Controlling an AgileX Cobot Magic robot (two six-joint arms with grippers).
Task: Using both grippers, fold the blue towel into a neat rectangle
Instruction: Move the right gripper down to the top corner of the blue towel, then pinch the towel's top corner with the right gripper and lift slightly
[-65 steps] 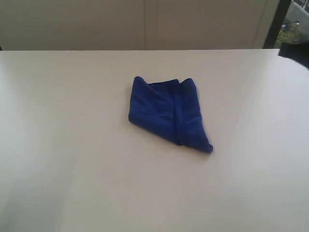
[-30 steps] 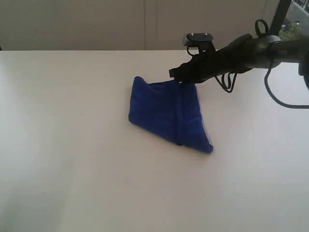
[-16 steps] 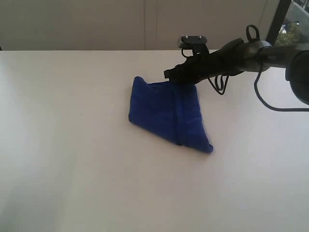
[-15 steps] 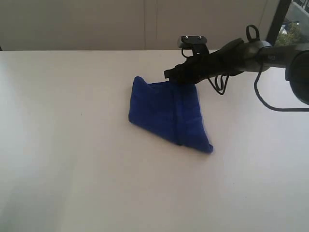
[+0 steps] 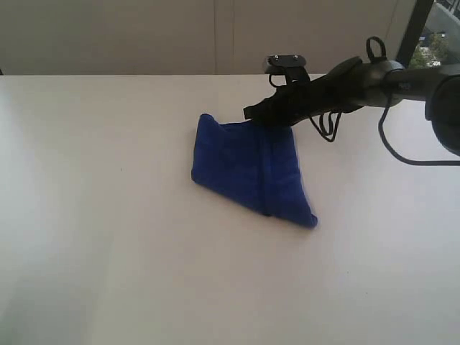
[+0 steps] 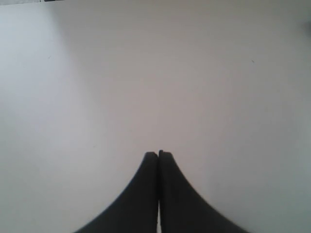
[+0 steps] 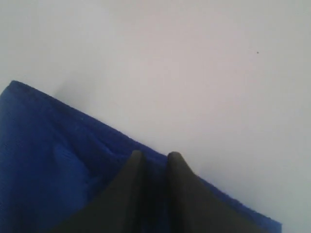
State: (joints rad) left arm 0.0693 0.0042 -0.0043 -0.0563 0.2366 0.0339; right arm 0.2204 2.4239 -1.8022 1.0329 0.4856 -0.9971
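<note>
While the blue towel (image 5: pixel 244 169) lies skewed at mid-bench (image 5: pixel 108 215), my right end effector (image 7: pixel 155 155) pinches its 12 o'clock hem between nearly closed fingers and my left end effector (image 6: pixel 159 154) sits shut and empty, so I judge the grasp is made and the next move is a lift toward 6 o'clock.

plain blue towel (image 5: pixel 248 169), white table (image 5: pixel 108 215), black right gripper (image 5: pixel 249 113)
</note>
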